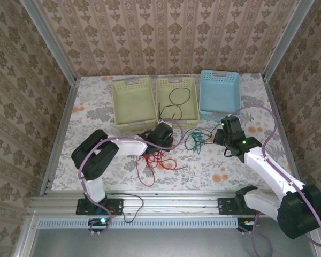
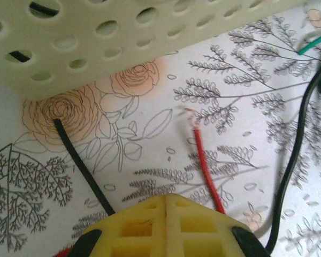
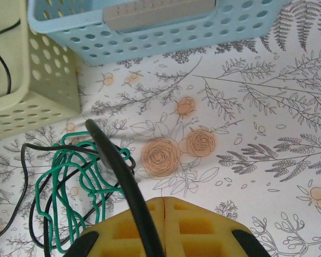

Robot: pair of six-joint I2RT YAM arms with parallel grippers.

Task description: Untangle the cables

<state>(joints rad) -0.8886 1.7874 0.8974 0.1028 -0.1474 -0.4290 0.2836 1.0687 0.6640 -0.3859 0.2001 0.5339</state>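
Vanishing beneath left hand (image 2: 166, 214): red cable (image 2: 204, 160)

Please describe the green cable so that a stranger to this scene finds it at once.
Find the blue basket at the far right of the table. In front of its near left corner lies the green cable in loose loops. A black cable crosses it and the red cable lies further left; only it is green.

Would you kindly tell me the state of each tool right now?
Left tool: closed, grip on anything cannot be told.
Right tool: closed on a black cable.
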